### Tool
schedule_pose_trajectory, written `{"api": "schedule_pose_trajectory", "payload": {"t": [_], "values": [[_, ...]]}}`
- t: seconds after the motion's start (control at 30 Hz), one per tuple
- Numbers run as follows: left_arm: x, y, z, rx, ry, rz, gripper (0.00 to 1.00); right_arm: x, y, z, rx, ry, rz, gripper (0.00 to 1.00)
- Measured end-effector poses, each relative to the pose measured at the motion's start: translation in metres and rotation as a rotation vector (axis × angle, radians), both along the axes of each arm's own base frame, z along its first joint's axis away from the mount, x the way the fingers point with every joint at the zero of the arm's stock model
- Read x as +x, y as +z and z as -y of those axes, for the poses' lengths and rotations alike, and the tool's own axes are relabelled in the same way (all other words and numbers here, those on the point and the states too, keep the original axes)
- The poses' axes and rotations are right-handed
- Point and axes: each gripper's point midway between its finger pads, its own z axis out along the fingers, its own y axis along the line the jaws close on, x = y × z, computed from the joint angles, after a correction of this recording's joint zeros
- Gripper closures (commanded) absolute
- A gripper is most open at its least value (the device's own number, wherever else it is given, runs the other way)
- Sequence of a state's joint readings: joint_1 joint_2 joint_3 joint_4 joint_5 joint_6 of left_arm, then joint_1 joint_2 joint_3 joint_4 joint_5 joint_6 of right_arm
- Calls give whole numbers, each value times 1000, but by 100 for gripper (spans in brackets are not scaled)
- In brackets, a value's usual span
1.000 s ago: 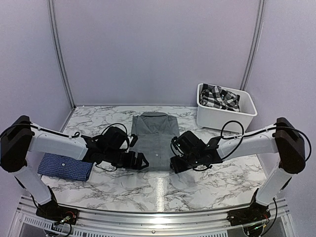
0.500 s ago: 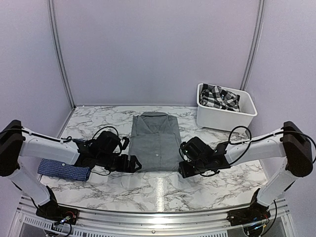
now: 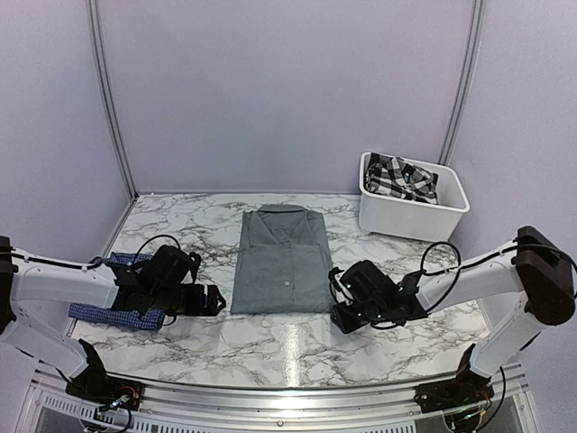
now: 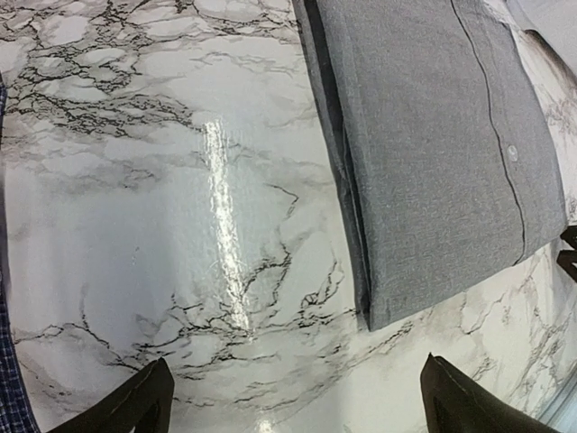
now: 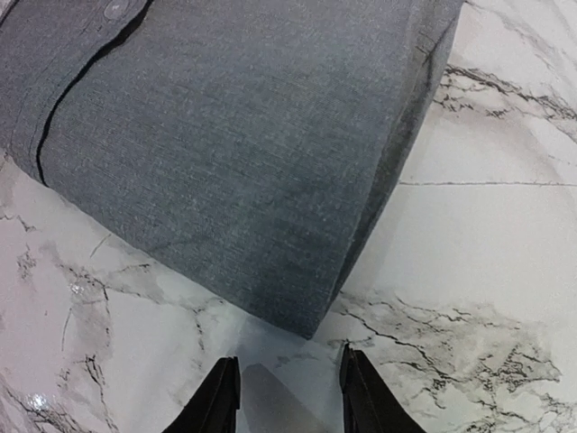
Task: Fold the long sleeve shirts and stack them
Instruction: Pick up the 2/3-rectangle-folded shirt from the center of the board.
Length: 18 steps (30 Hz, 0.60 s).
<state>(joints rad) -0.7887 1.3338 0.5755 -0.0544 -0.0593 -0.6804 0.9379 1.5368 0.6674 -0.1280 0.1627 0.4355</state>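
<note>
Drawn back off the grey shirt [image 3: 281,262]: both your claws.
- Left gripper [image 4: 297,408]: spread wide, shirt ahead-right, blue checked shirt [image 3: 95,313] at its left.
- Right gripper [image 5: 288,401]: narrowed, pinching nothing, shirt corner just ahead.

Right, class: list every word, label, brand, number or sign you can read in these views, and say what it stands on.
None: no text can be read in any view.
Grey shirt: plain cloth; its button is too small to show any marking.
Blue shirt: check pattern only.
Bin: no label seen.
Table: marble veining only.
</note>
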Motion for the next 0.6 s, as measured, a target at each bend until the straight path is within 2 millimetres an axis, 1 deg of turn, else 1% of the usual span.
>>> {"api": "schedule_pose_trajectory", "payload": {"t": [0.13,0.3,0.4,0.47,0.6], "values": [[-5,-6,1,44,-41,15,9,1,0,-1,-4,25,19,69],[-11,-11,9,82,-118,39,23,2,-1,0,-18,39,32,69],[-14,-19,13,118,-162,40,31,4,-2,-1,-25,47,43,70],[-16,-27,15,146,-185,33,34,5,-2,-1,-29,48,52,70],[-14,-29,28,166,-222,53,38,7,-3,-2,-33,53,64,71]]}}
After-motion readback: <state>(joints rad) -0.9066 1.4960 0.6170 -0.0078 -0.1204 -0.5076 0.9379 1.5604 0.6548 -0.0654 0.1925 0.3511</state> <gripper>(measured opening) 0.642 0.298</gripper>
